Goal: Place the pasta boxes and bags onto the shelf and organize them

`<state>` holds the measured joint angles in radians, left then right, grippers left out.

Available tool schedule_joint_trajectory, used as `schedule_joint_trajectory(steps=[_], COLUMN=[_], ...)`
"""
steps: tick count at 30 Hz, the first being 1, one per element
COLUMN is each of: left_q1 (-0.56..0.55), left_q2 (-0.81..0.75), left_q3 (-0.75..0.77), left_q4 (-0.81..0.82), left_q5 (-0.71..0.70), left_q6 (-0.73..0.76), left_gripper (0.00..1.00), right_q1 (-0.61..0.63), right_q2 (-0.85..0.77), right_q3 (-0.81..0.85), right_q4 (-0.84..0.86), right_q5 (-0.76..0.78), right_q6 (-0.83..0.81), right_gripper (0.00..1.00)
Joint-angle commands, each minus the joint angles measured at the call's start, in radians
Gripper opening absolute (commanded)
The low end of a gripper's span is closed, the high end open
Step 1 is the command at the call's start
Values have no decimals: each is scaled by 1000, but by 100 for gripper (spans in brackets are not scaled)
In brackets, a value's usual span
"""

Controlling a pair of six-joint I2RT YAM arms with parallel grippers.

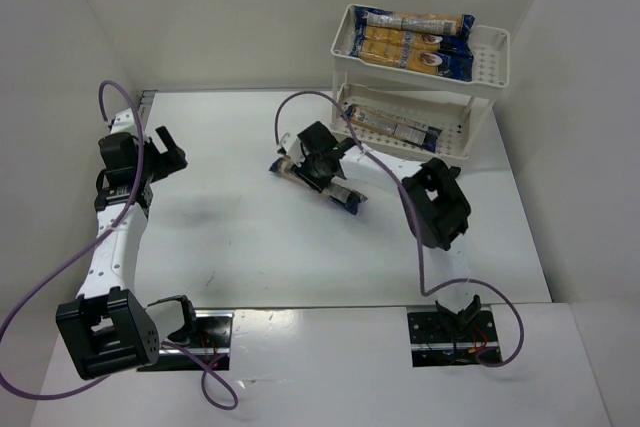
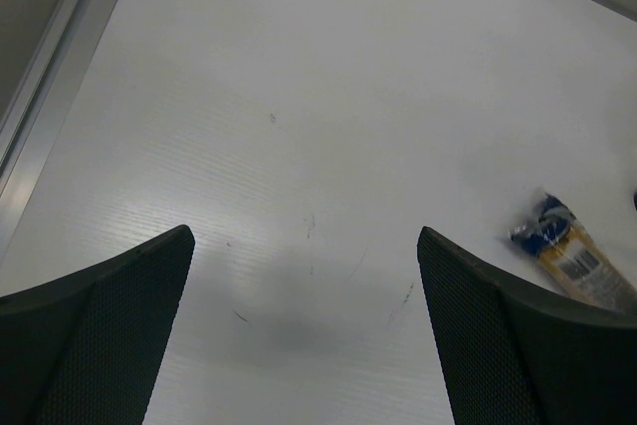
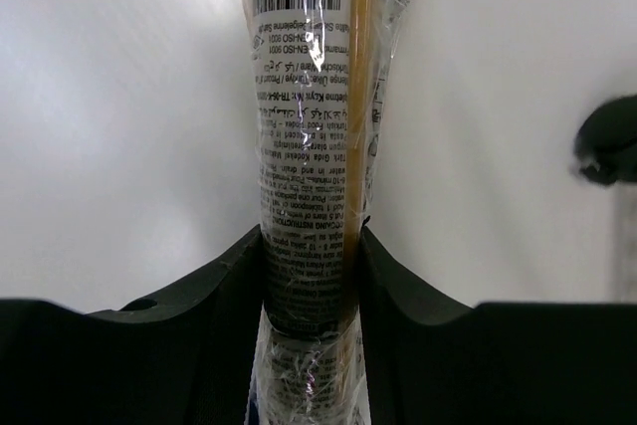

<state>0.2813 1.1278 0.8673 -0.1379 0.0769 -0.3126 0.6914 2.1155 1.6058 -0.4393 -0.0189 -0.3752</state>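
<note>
The cream-white shelf [image 1: 490, 47] stands at the back right. Three pasta bags [image 1: 415, 35] lie side by side on its top tray and one pasta bag [image 1: 395, 127] lies on the lower tray. My right gripper [image 1: 322, 169] is at the table's middle, left of the shelf. It is shut on a pasta bag [image 3: 304, 146], with both fingers [image 3: 393, 286] pressed against the bag's sides. That bag's blue end [image 1: 345, 199] sticks out towards the front right, low over the table. My left gripper [image 1: 170, 152] is open and empty at the far left [image 2: 304, 246].
White walls enclose the table on the left, back and right. The left wrist view shows a bag's blue end [image 2: 572, 256] on the table to the right. A purple cable [image 1: 300, 102] loops near the shelf's left side.
</note>
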Motion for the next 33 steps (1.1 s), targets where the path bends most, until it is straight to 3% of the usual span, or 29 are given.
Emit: schedule_joint_trajectory(steps=[1, 11, 15, 21, 33], left_q1=[7, 7, 7, 7, 7], left_q2=[-28, -37, -37, -37, -37], left_q3=[-8, -28, -28, -28, -1], left_q4=[57, 75, 75, 75, 66], left_q5=[17, 37, 37, 37, 28], left_q6=[3, -17, -17, -17, -8], left_gripper=[100, 100, 100, 100, 100], right_q1=[20, 33, -79, -315, -448], right_q2=[-250, -659, -750, -727, -393], right_q3=[-108, -486, -590, -600, -437], right_q4=[31, 275, 404, 606, 819], right_q5=[-10, 321, 350, 217, 79], right_q6=[-178, -509, -678, -869, -1059], right_gripper=[0, 0, 0, 0, 0])
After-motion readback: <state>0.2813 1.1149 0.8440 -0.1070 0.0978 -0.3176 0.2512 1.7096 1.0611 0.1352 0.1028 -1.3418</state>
